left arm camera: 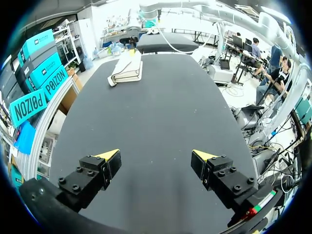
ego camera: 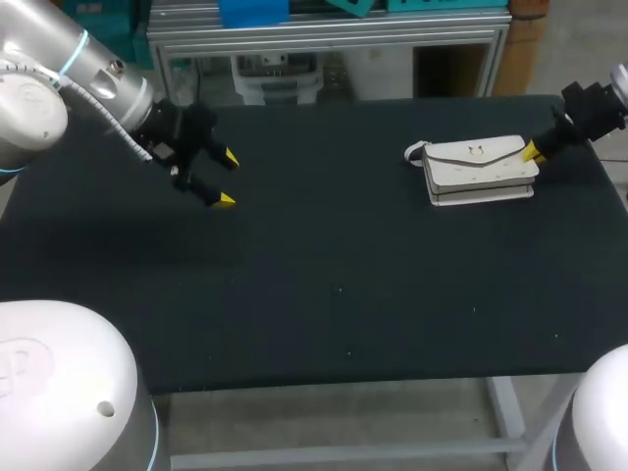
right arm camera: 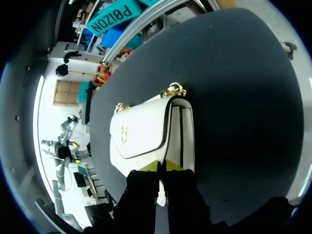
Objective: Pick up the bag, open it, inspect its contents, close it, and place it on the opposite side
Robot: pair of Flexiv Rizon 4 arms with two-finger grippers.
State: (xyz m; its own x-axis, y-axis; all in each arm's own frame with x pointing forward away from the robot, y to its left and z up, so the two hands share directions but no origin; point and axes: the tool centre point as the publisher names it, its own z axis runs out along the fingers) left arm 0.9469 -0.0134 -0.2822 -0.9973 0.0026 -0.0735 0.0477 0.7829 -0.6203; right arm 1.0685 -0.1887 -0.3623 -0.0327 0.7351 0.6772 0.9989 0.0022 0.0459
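Note:
A white flap bag (ego camera: 479,169) lies flat on the black table (ego camera: 324,294) at the right, its small strap loop at the end nearest the middle. My right gripper (ego camera: 533,152) sits at the bag's right end. In the right wrist view its fingers (right arm camera: 162,165) are pressed together on the near edge of the bag (right arm camera: 146,131), with a white sliver pinched between them; gold chain links show at the bag's far end. My left gripper (ego camera: 226,179) hovers over the table's left side, wide open and empty (left arm camera: 156,158). The bag (left arm camera: 127,69) lies far ahead of it.
The black table top (left arm camera: 161,112) stretches bare between the two grippers. Its right edge runs close behind my right gripper, and the back edge lies just beyond the bag.

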